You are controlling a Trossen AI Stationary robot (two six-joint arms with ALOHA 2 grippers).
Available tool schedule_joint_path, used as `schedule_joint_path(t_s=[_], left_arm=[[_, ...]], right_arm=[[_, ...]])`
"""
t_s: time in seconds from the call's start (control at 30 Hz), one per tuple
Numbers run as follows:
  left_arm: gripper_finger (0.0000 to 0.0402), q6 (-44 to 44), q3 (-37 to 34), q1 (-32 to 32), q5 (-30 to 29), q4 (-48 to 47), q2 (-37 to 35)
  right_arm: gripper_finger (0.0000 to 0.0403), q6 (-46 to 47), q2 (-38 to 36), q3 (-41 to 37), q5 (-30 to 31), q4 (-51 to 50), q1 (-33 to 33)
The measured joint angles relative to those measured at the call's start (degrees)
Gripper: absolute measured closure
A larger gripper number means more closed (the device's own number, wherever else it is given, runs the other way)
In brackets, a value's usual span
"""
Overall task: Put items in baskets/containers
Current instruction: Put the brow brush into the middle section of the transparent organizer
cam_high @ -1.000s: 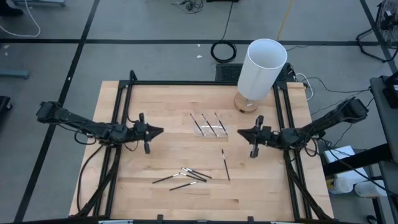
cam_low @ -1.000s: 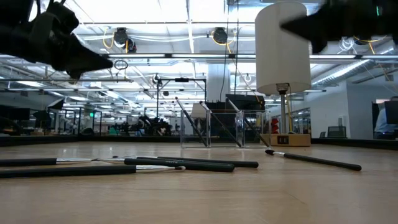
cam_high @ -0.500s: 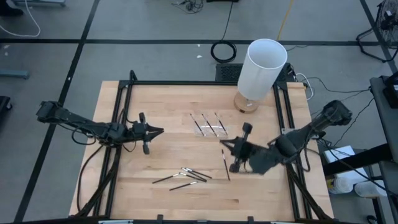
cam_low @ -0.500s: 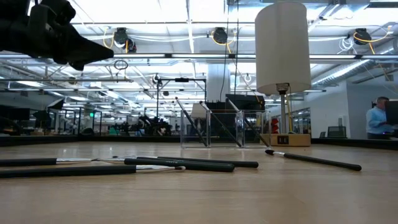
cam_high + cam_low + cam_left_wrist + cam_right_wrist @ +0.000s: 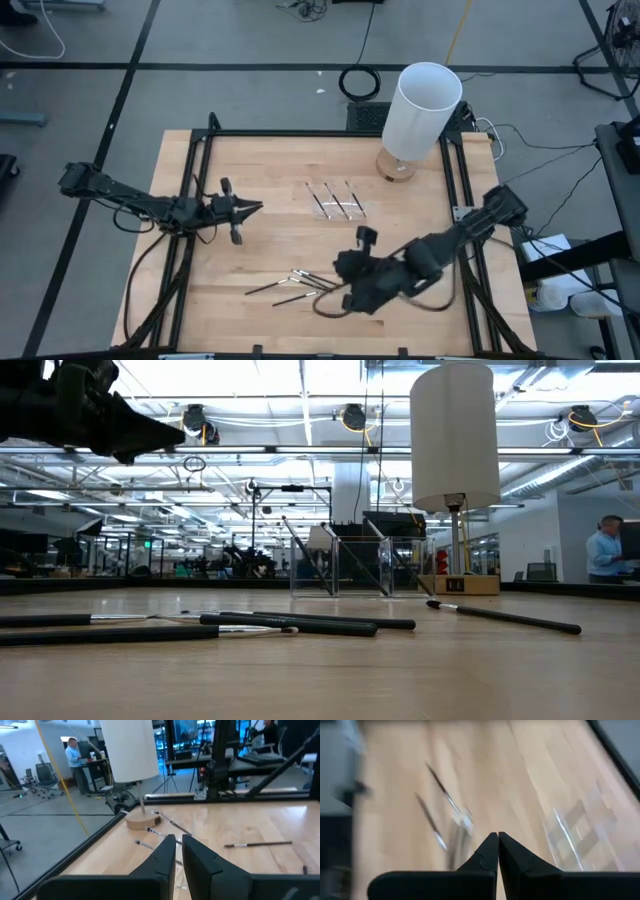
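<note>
Three dark sticks with pale tips lean in the clear tray [image 5: 337, 203], which also shows in the low view [image 5: 340, 565]. Several more sticks [image 5: 297, 283] lie loose on the wood near the table's near edge. One single stick [image 5: 505, 619] lies to their right, under my right arm in the high view. My right gripper [image 5: 340, 266] hovers shut above the table, just right of the loose sticks [image 5: 440, 815], fingers pointing toward the table's left [image 5: 497, 836]. My left gripper [image 5: 255, 208] waits slightly open, left of the tray, held high [image 5: 165, 432].
A tall white cylinder on a round wooden base [image 5: 420, 110] stands at the far right corner, behind the tray. Black frame rails run along the table's left and right sides. Bare wood lies between the tray and the loose sticks. A person stands in the room behind.
My right arm has swung from the table's right side toward the near middle, passing over the single stick and ending beside the loose sticks; its gripper has turned toward the near left and stayed shut. It has left the low view.
</note>
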Motion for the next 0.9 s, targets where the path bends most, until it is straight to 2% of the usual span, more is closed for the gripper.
schedule_joint_path(t_s=[0.13, 0.23, 0.37, 0.53, 0.67, 0.9], left_arm=[[0.036, -0.02, 0.0, 0.0, 0.0, 1.29, 0.0], [0.036, 0.09, 0.0, 0.0, -0.02, 1.33, 0.02], [0.036, 0.54, 0.0, 0.11, -0.04, 1.29, 0.02], [0.036, 1.33, 0.0, 0.11, -0.04, 1.27, 0.02], [0.036, -0.69, 0.0, 0.11, -0.04, 1.2, 0.01], [0.036, -3.68, 0.0, -0.04, 0.09, 0.61, 0.02]], right_arm=[[0.0403, 11.78, 3.18, -0.3, -0.58, -14.76, -0.59], [0.0403, 16.15, 5.43, -2.83, -2.11, -19.43, -1.12], [0.0402, 21.45, 5.89, -7.31, -3.2, -18.61, -1.6], [0.0381, 21.42, 6.02, -13.42, -12.81, -14.6, -3.53], [0.0341, 20.07, 5.75, -17.78, -13.8, -9.87, -5.23], [0.0261, 26.76, 5.77, -23.11, -13.83, -6.15, -9.3]])
